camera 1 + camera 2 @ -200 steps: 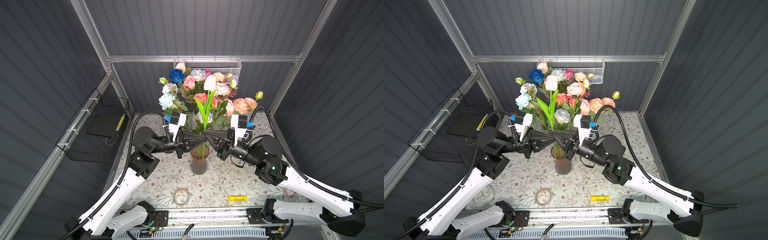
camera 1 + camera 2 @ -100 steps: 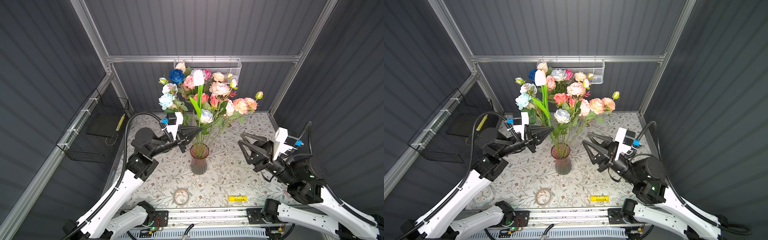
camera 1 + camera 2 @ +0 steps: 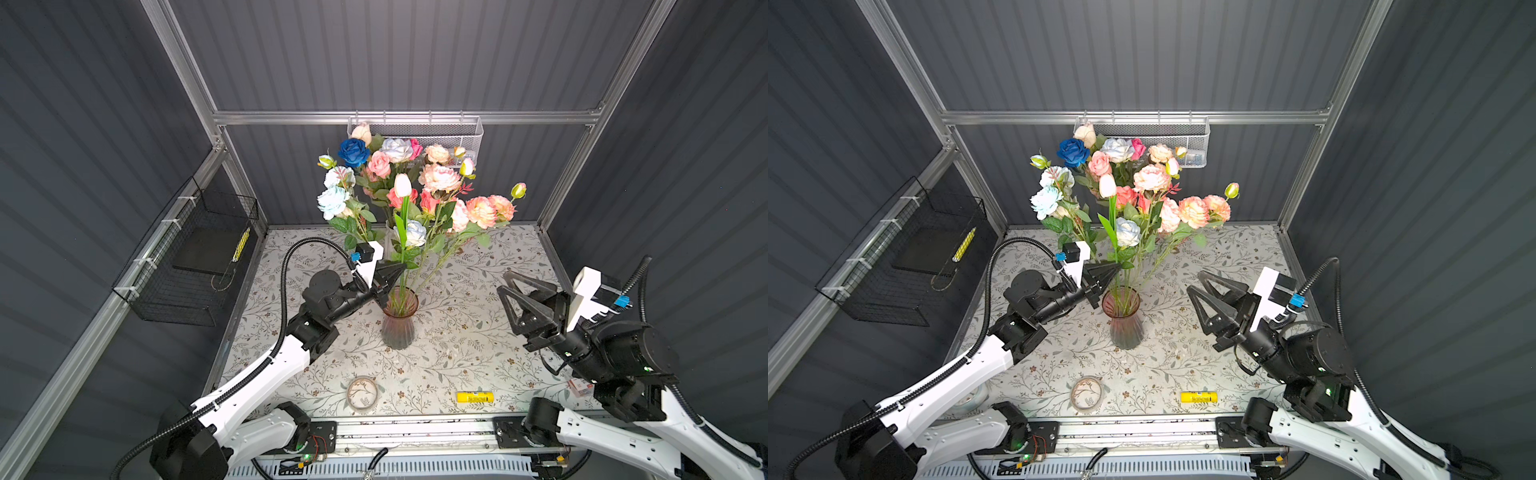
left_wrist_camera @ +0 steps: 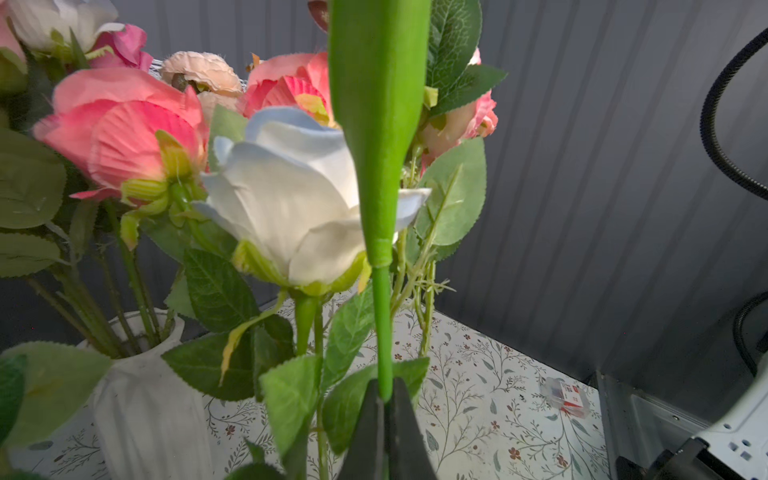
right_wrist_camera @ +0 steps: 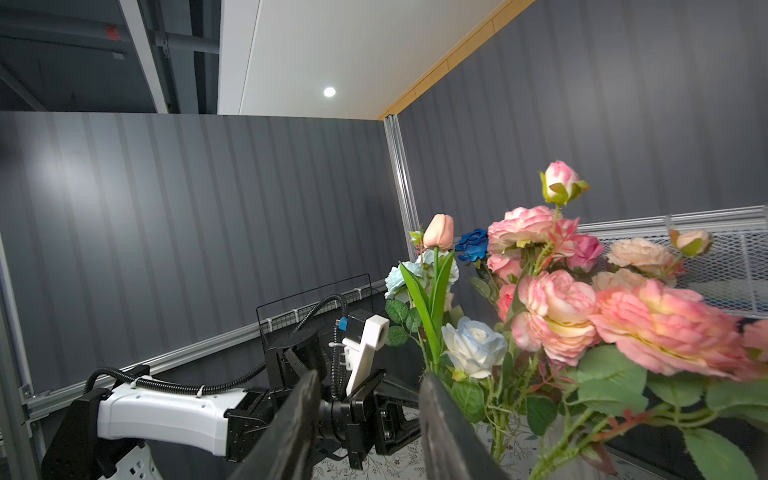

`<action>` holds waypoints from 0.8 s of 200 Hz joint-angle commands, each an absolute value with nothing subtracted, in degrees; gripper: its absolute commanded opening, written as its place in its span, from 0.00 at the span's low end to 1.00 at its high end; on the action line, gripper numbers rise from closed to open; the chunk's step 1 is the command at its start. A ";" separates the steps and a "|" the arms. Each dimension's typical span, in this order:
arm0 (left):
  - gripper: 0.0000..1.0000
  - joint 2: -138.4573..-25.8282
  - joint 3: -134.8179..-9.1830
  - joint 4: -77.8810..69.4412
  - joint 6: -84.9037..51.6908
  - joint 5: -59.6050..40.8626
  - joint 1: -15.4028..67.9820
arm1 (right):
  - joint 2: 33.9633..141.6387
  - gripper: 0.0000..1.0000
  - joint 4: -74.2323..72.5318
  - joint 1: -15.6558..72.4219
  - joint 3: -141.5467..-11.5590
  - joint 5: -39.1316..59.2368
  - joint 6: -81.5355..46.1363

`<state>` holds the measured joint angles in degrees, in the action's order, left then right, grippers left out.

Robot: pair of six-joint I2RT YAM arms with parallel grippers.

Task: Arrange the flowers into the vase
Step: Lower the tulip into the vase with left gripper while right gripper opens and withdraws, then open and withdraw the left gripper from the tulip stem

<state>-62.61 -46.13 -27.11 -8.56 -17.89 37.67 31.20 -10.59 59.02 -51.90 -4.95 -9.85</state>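
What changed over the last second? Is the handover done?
The right gripper let go of the tulip stem and pulled back to its own side; its jaws are now open and empty. The tulip bloom shifted slightly left and lower. Unchanged: the left gripper stays shut on the stem just above the pink glass vase. The vase and the other flowers have not moved.
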 commanded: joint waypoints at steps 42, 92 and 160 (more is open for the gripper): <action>0.69 -59.86 -42.54 -30.90 -11.74 -14.76 38.06 | 31.38 0.54 -8.89 59.15 -51.77 -7.11 -8.91; 1.00 -51.73 -44.20 -29.09 -18.50 -18.21 38.14 | 30.00 0.71 -5.73 59.15 -50.18 -8.93 -9.96; 1.00 -33.07 -42.34 -12.70 -19.43 -6.17 38.13 | 21.67 0.99 1.92 59.08 -36.20 -20.75 -17.68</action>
